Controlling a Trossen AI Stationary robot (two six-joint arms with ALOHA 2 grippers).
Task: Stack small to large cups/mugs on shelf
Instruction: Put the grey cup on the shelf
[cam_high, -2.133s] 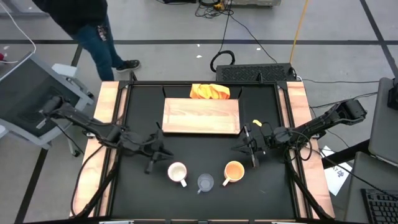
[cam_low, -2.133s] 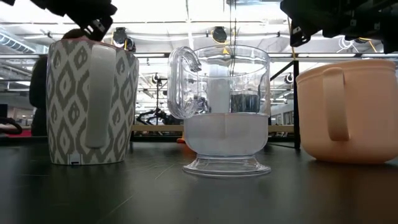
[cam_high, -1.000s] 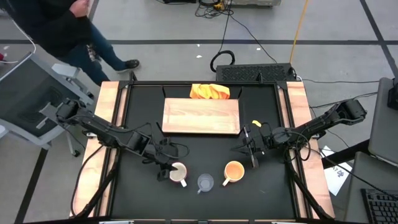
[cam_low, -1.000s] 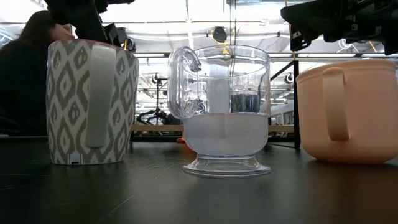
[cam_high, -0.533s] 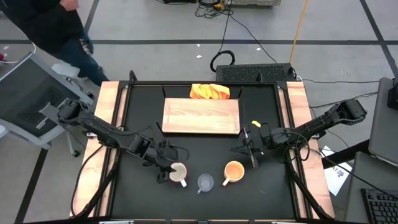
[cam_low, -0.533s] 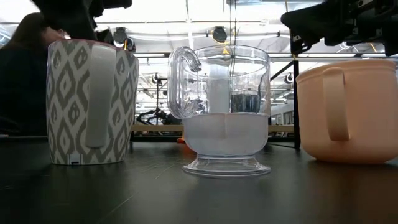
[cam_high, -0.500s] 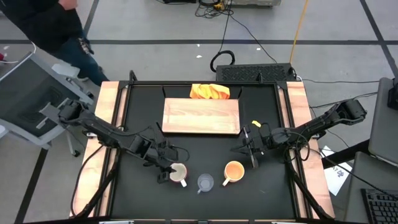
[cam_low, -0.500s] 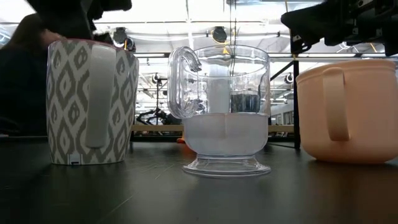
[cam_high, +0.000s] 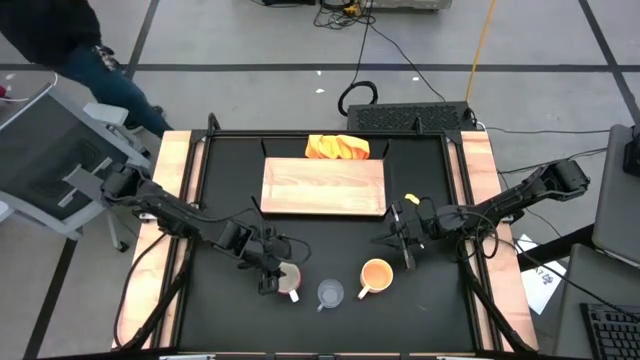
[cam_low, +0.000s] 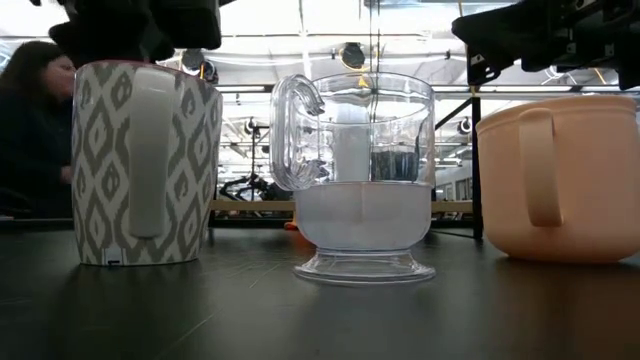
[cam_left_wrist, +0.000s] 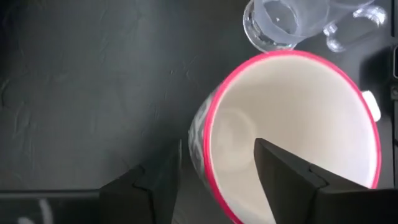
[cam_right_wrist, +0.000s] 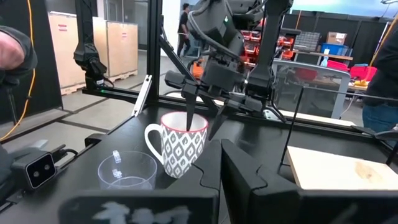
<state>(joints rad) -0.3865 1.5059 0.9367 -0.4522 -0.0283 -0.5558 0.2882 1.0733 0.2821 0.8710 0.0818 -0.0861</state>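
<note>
The white patterned mug (cam_high: 288, 280) with a pink rim stands upright at the near left. The clear glass cup (cam_high: 330, 293) and the orange-yellow mug (cam_high: 376, 274) stand to its right in a row. The light-wood shelf board (cam_high: 323, 187) lies flat farther back. My left gripper (cam_left_wrist: 217, 144) is open over the white mug's rim, one finger inside and one outside. It also shows in the right wrist view (cam_right_wrist: 200, 129). My right gripper (cam_high: 407, 255) is shut and empty, in the air just behind the orange-yellow mug. My left gripper comes at the white mug from above, pointing down. One finger (cam_left_wrist: 286, 174) is inside the mug and the other (cam_left_wrist: 143, 183) is outside its far left wall (cam_left_wrist: 200, 134). The fingers stand apart across the wall. I cannot tell whether a pad touches it.
An orange-yellow cloth (cam_high: 338, 148) lies bunched at the board's far edge. Wooden rails (cam_high: 170, 200) run along both sides of the black table. A person (cam_high: 80, 40) is on the floor past the far left corner.
My left gripper has moved toward the table's right edge and down over the white mug, so that one finger now stands inside its rim. In the low view the mug's handle has swung slightly to the left. The person has moved away to the left.
</note>
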